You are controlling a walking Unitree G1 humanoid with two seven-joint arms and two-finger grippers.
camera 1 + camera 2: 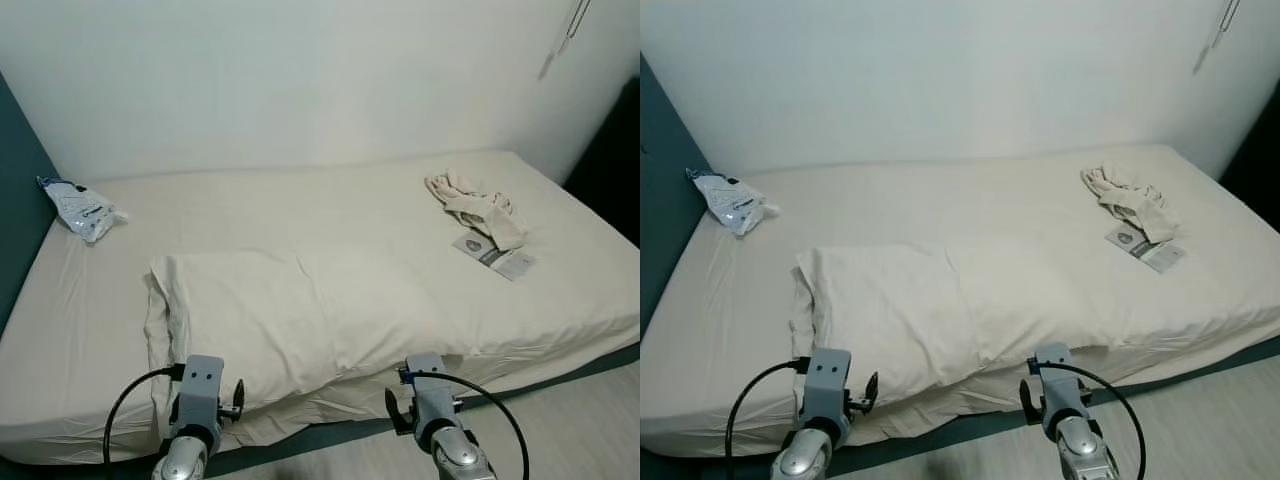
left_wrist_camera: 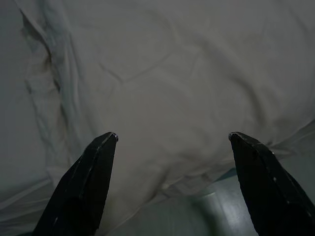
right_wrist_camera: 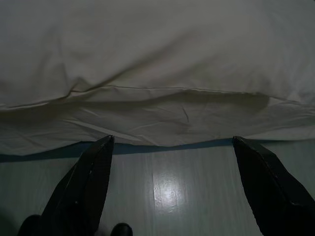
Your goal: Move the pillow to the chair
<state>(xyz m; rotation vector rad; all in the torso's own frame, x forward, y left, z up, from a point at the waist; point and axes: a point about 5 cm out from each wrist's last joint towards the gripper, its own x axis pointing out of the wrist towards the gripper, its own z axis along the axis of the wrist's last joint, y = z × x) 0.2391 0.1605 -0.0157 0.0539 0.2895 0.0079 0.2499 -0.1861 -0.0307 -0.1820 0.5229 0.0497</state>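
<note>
the pillow is a long, flat, cream one in a creased case, lying lengthwise along the near edge of the bed, its colour almost the same as the sheet, with a loose flap of case at its left end. the left tool hangs just off the bed's near edge with its two black fingers spread wide, nothing between them, aimed at the pillow's rumpled end. the right tool, also wide open and holding nothing, points at the bed's side. its wrist view takes in the sheet's hanging hem and the shiny pale floor below. the head views add a crumpled cloth over a small booklet toward the bed's right end, and a plastic packet at the far left by the teal wall
</note>
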